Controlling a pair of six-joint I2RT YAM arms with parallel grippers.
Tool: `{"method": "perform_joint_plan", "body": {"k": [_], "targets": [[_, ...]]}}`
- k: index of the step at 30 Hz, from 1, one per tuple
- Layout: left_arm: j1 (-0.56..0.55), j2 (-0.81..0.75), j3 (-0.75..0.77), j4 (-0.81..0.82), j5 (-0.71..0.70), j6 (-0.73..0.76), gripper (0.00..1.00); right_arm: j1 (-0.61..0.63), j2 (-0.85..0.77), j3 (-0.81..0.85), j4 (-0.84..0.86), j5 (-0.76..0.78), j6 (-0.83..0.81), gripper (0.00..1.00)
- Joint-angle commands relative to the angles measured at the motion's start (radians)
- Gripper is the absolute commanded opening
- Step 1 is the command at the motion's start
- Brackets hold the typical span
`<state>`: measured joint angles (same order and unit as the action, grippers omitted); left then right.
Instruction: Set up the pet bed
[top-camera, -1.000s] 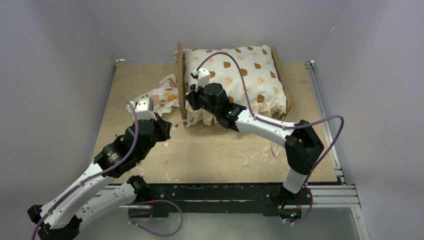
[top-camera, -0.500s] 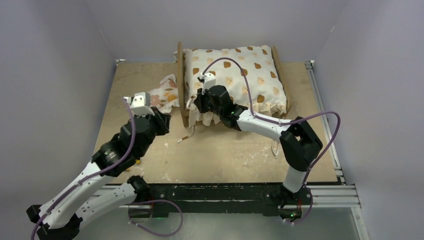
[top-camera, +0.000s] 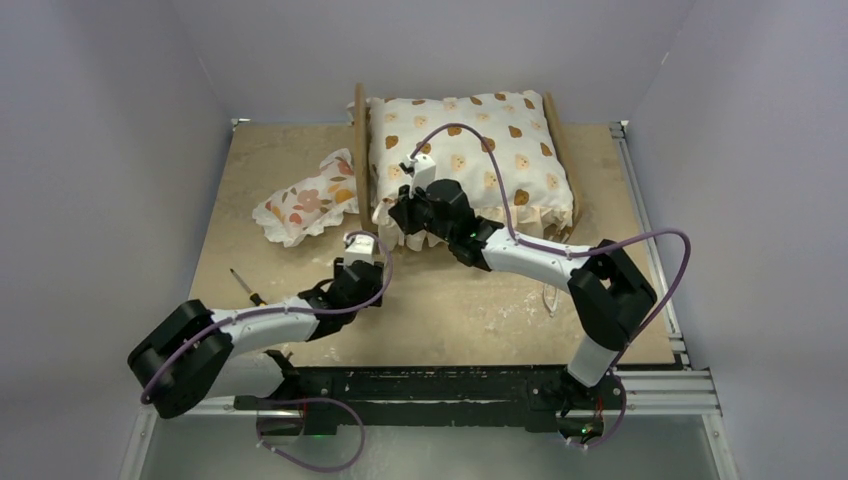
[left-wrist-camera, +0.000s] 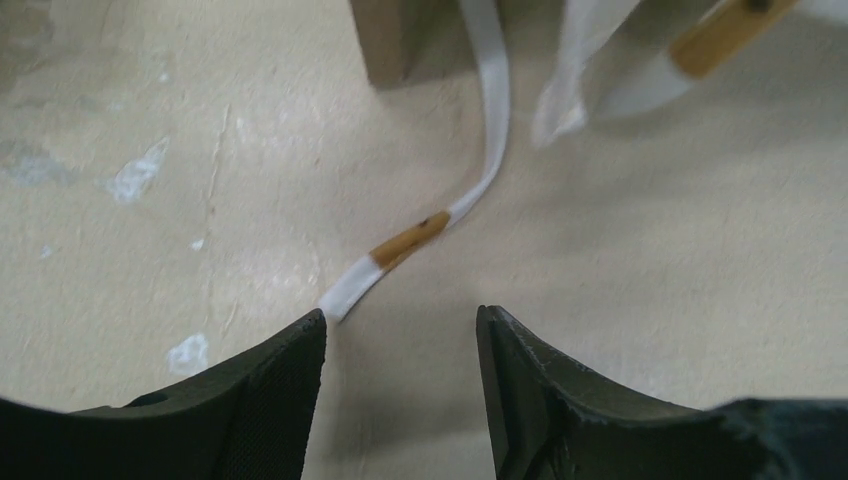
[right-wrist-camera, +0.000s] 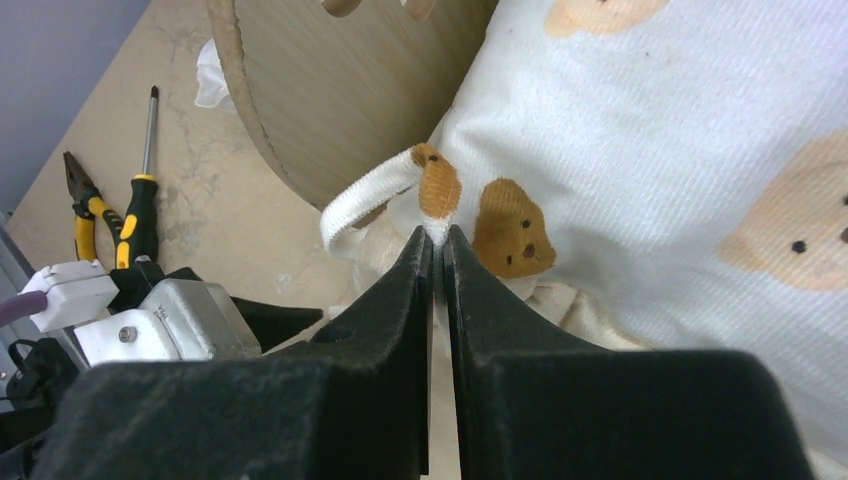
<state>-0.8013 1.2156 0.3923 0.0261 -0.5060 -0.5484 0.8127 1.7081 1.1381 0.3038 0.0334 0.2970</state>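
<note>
One cushion tie (right-wrist-camera: 375, 195) pinched in right hand (right-wrist-camera: 437, 235); left hand (left-wrist-camera: 400, 318) spread wide above loose ribbon (left-wrist-camera: 408, 240).

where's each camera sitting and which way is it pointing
Top external: above and behind the robot, looking down at the pet bed; left arm and right arm show.
Left wrist: on that arm, facing down at a loose tie on the table; open left hand shows.
Right wrist: on that arm, facing the bear cushion; right hand shows, shut on a cushion strap.
Shared: top and right wrist both show the screwdriver.
</note>
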Motion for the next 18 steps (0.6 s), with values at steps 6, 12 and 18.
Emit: {"method": "perform_joint_plan", "body": {"k": [6, 12, 18], "targets": [[-0.007, 0.180, 0.036, 0.452, -0.064, 0.169, 0.61, 0.004, -0.042, -0.032, 0.070, -0.030, 0.002, 0.10], [-0.006, 0.333, 0.085, 0.464, -0.080, 0.147, 0.60, 0.003, -0.054, -0.040, 0.065, -0.052, 0.002, 0.10], [-0.007, 0.402, 0.113, 0.352, -0.064, 0.032, 0.36, 0.003, -0.079, -0.043, 0.059, -0.049, -0.002, 0.10]]}}
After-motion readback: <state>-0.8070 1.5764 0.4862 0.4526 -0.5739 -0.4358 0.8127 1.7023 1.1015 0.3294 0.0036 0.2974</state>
